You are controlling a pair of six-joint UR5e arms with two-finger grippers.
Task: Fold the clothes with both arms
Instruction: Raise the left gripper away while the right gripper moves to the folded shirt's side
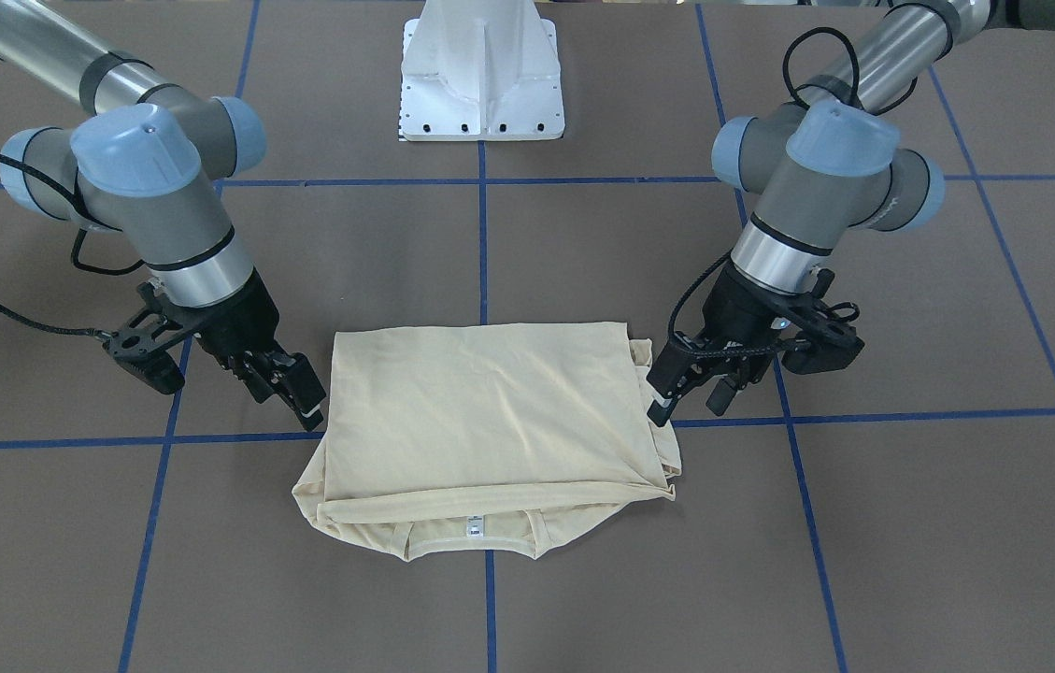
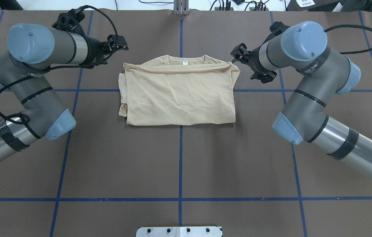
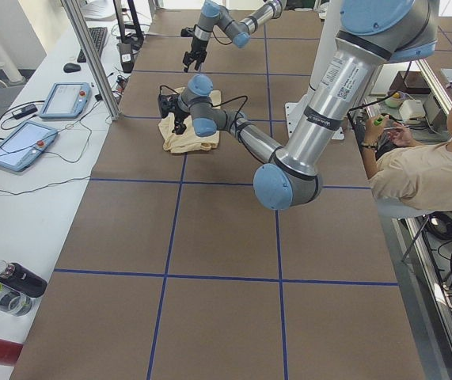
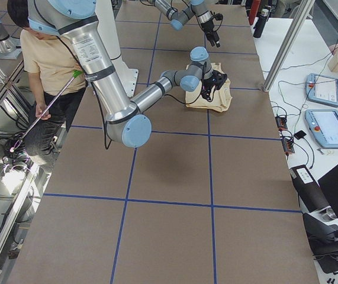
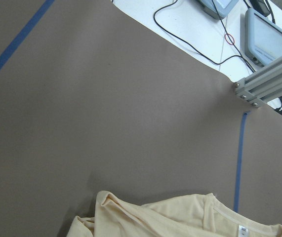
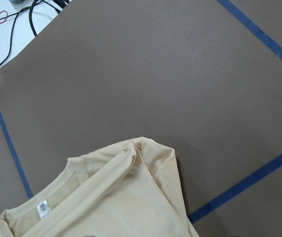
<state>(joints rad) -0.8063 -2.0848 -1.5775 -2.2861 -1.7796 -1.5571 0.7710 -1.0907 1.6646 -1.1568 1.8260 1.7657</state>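
Observation:
The cream-yellow shirt (image 1: 490, 411) lies folded into a rectangle at the table's middle, its collar and small white neck label (image 1: 476, 528) on the edge away from the robot; the print is hidden. It also shows in the overhead view (image 2: 179, 95). My left gripper (image 1: 688, 404) hangs open and empty just beside the shirt's side edge, close to the cloth. My right gripper (image 1: 289, 397) is open and empty by the opposite side edge. From overhead the left gripper (image 2: 121, 44) and right gripper (image 2: 237, 56) flank the collar-end corners. The wrist views show shirt corners (image 5: 145, 217) (image 6: 131, 197).
The white pedestal base (image 1: 482, 75) stands at the robot's side. Blue tape lines (image 2: 181, 164) grid the brown table. An aluminium post (image 5: 266, 79) and teach pendants (image 3: 20, 142) are beyond the far edge. A seated person (image 3: 423, 174) is beside the robot.

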